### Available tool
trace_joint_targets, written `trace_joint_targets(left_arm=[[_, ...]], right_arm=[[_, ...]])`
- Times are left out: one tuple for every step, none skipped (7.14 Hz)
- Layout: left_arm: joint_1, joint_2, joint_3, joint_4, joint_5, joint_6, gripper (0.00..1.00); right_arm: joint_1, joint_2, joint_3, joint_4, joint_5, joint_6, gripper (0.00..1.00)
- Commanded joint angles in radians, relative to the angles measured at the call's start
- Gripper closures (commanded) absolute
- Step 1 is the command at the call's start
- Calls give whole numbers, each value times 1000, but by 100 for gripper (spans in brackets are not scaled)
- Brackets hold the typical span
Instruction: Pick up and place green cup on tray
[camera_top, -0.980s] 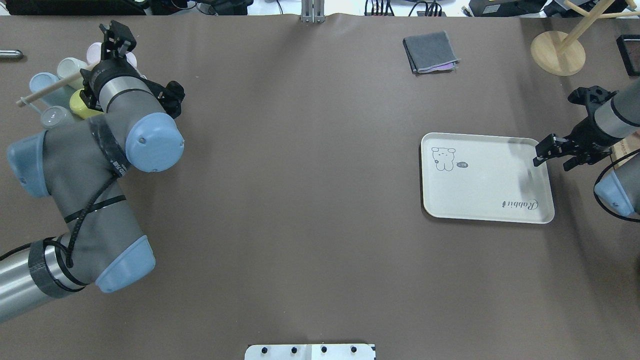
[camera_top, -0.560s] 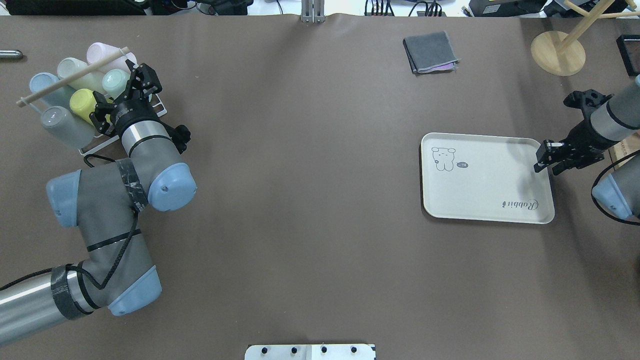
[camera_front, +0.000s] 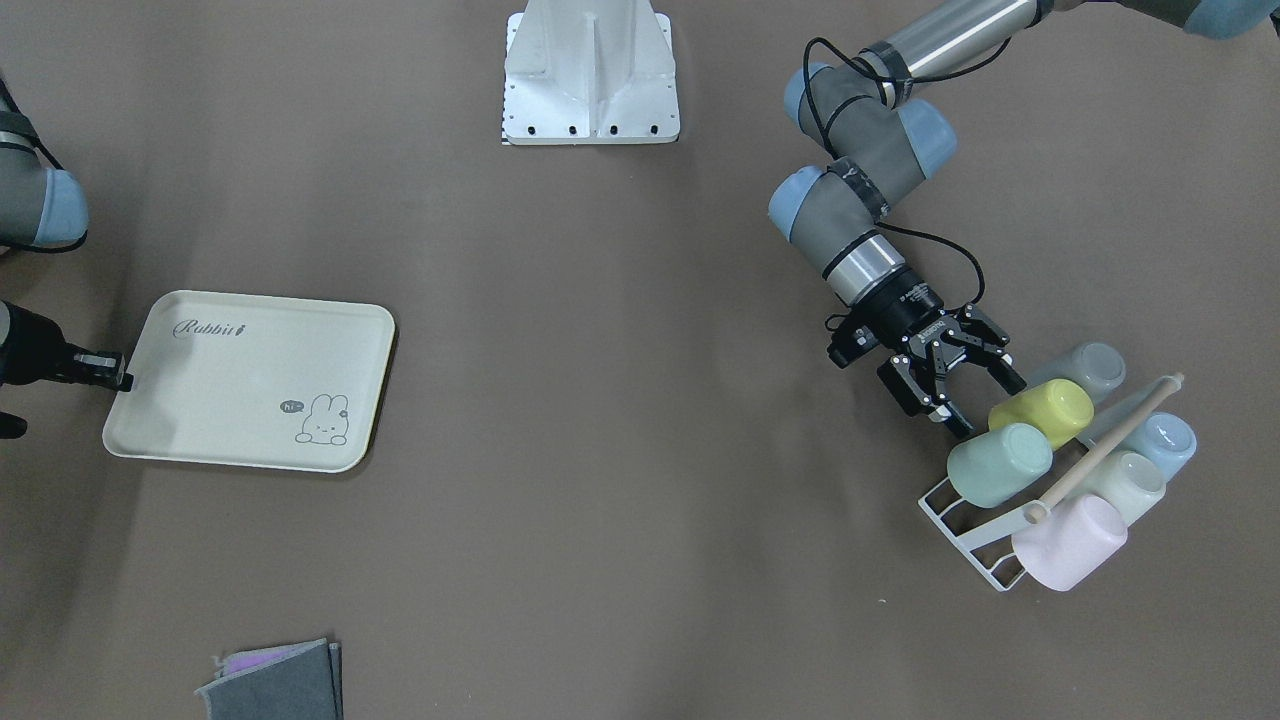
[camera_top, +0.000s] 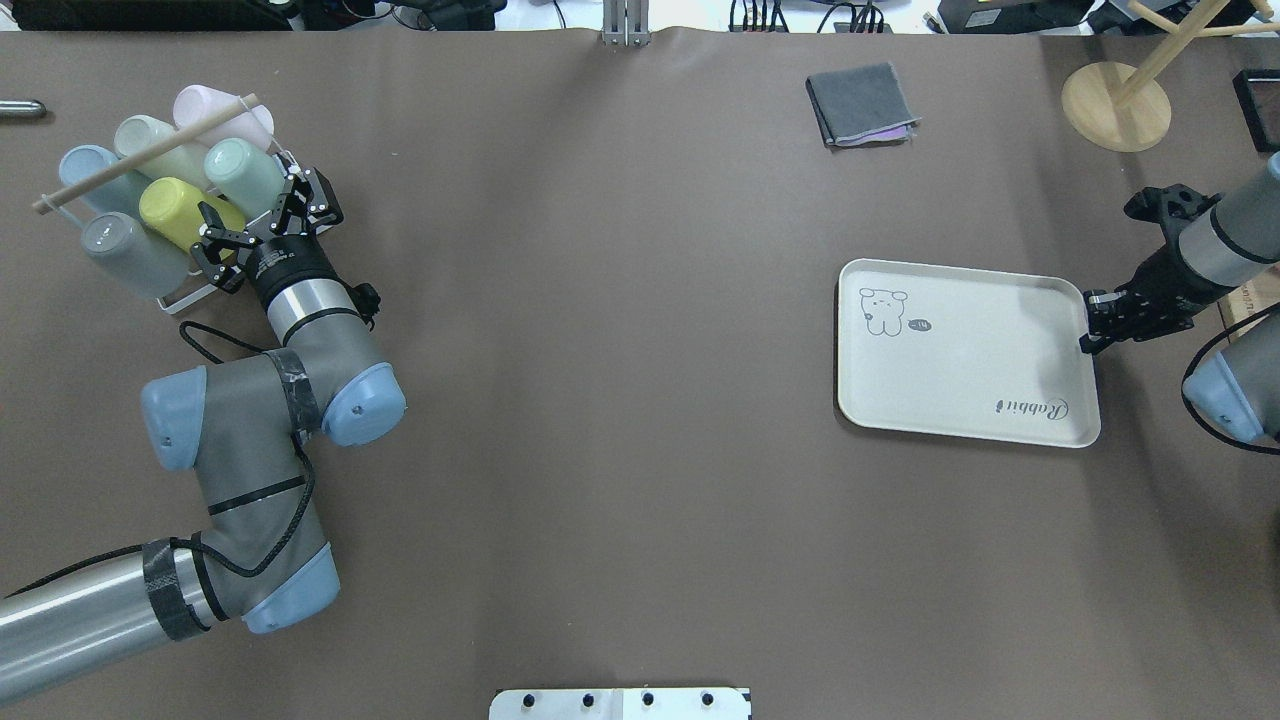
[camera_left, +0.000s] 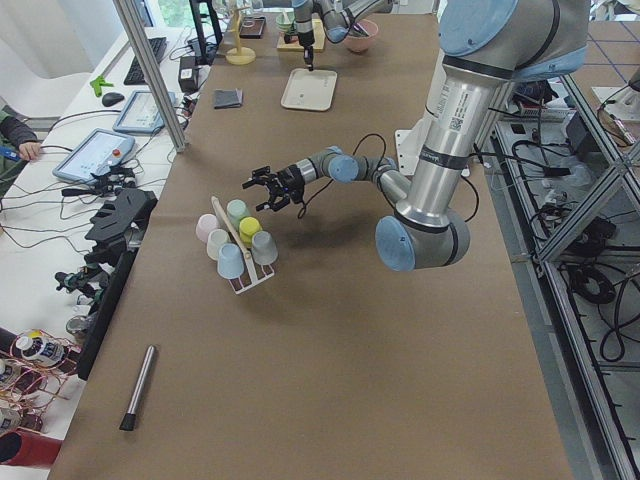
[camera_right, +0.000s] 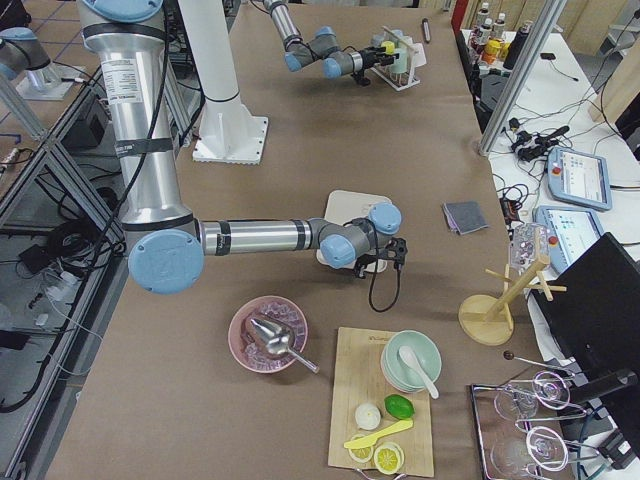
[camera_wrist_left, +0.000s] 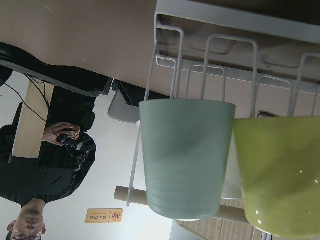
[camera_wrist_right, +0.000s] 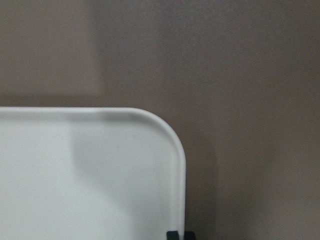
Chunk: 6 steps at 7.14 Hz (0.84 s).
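The green cup (camera_top: 243, 168) stands upside down in the wire rack (camera_wrist_left: 225, 11) at the left end of the tabletop (camera_top: 600, 400), just beside the yellow cup (camera_top: 180, 208). Our left hand (camera_front: 985, 403) hangs close before these two cups, fingers spread wide, and we hold nothing in it. The tray (camera_top: 960, 400), lettered "Rabbit", lies well apart, and our right hand (camera_top: 1089, 339) pinches its rim.
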Motion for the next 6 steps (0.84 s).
trace_joint_targets(left_arm=[[1,-5,70,-71,36,3,1],[1,-16,81,-76,37,21,1],[6,-19,101,-85,37,21,1],[4,-30,127,-108,40,23,1],[-2,-41,146,-111,40,23,1],[-4,-42,154,-114,40,27,1]], right_arm=[[1,-2,32,2,15,-14,100],[-13,0,84,-3,44,-14,100],[-15,6,112,-2,102,-3,100],[-18,20,132,-2,158,0,100],[-19,56,141,-2,164,8,100],[-65,129,135,-5,161,38,100]])
